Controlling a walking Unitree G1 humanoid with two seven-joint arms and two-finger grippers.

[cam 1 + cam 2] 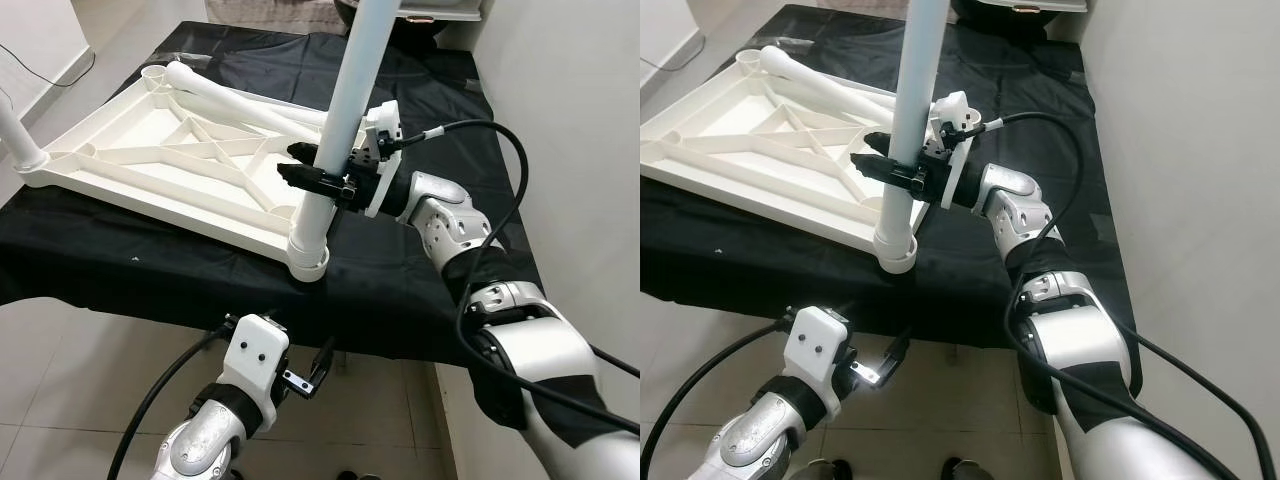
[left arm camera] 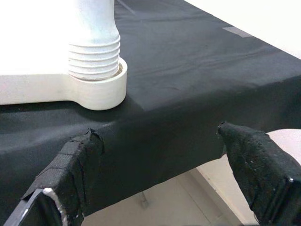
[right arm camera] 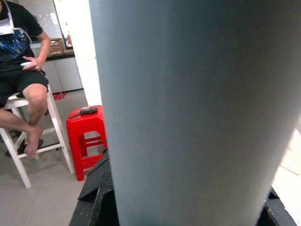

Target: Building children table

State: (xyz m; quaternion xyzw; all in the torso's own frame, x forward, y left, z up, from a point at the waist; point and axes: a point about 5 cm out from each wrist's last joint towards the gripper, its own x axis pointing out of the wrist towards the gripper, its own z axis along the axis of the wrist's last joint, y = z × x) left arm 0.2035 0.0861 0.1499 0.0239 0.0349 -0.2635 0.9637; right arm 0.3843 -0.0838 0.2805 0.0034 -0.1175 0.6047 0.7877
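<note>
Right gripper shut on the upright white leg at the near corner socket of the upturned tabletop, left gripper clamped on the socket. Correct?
Not quite. The left gripper holds nothing: it hangs open just off the table edge, short of the socket, as the left wrist view shows. The right gripper is shut on the upright white leg.

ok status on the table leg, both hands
Right hand shut on upright table leg, leg seated in corner socket of upturned tabletop. Left hand open, low beside the black cloth edge. Nothing in the way.
</note>
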